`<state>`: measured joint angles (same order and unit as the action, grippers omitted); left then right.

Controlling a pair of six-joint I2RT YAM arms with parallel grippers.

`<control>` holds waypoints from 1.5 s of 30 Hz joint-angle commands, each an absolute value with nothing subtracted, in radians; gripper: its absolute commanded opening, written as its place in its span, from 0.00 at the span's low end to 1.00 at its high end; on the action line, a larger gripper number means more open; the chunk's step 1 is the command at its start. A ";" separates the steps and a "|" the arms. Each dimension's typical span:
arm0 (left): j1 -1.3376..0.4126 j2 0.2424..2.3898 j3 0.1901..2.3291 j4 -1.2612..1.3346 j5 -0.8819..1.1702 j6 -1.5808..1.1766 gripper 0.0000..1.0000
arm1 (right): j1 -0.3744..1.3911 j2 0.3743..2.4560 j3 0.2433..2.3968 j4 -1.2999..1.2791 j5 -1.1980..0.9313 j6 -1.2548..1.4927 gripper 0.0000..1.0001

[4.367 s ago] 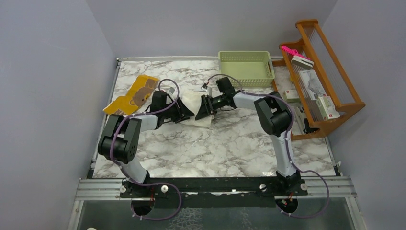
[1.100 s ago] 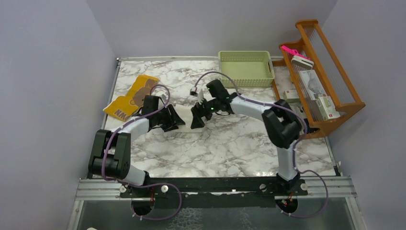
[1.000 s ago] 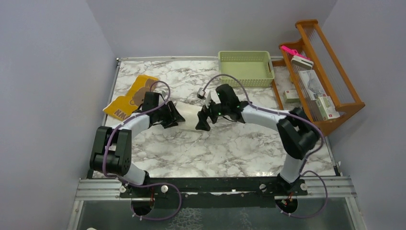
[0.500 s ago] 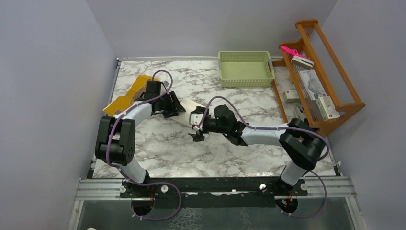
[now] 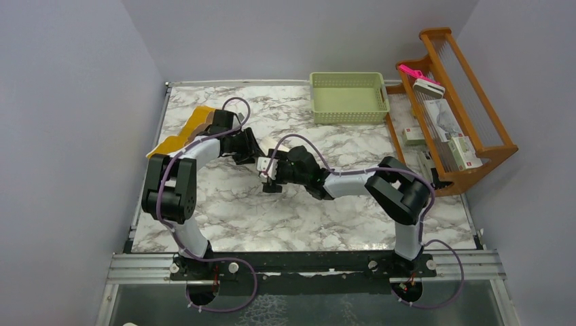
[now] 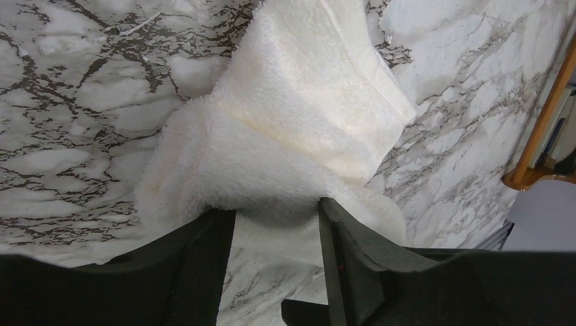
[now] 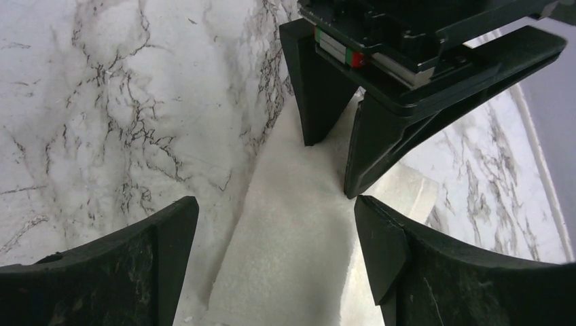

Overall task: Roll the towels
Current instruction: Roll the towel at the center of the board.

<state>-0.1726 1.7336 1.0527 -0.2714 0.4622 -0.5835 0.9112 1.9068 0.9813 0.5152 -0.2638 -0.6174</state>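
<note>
The cream-white towel (image 6: 299, 115) lies bunched on the marble at centre left. In the top view the two grippers hide nearly all of it. My left gripper (image 5: 253, 155) pinches a raised fold of it between its fingertips (image 6: 275, 217). My right gripper (image 5: 266, 175) is open and empty, just in front of the left one. Its fingers straddle a flat strip of the towel (image 7: 292, 258), facing the left gripper (image 7: 331, 166). The mustard-yellow bear towel (image 5: 170, 142) lies at the far left, partly hidden by my left arm.
A pale green basket (image 5: 350, 95) stands at the back centre. A wooden rack (image 5: 469, 102) with boxes and a pink brush stands along the right side. The table's left edge runs close behind the yellow towel.
My right arm turned its wrist beside the cream towel and now points left. My left gripper drew back toward the far left with the towel fold.
</note>
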 commanded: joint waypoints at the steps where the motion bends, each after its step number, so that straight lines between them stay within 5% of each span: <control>1: -0.176 1.767 1.104 -0.315 0.437 -0.550 0.51 | 0.920 1.960 1.028 0.479 -0.216 -0.566 0.84; 13: -0.168 1.755 1.187 -0.395 0.423 -0.516 0.51 | 0.912 2.081 1.149 0.295 -0.077 -0.391 0.81; 22: -0.001 1.518 1.136 -0.463 0.422 -0.499 0.52 | 0.819 2.114 1.257 0.060 -0.075 -0.208 0.66; 31: 0.037 1.360 1.009 -0.469 0.426 -0.494 0.54 | 0.756 2.032 1.270 -0.069 -0.472 0.004 0.57; 39: 0.032 1.327 0.924 -0.441 0.463 -0.503 0.54 | 0.606 2.004 1.194 0.157 -0.851 0.325 0.57; 45: 0.026 1.318 0.905 -0.441 0.463 -0.498 0.54 | 0.550 2.052 1.192 0.212 -0.927 0.412 0.57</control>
<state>0.0311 1.3518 0.9115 -0.4503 0.4385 -0.5087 0.5674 2.0209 1.1904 0.1402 -0.7998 0.3077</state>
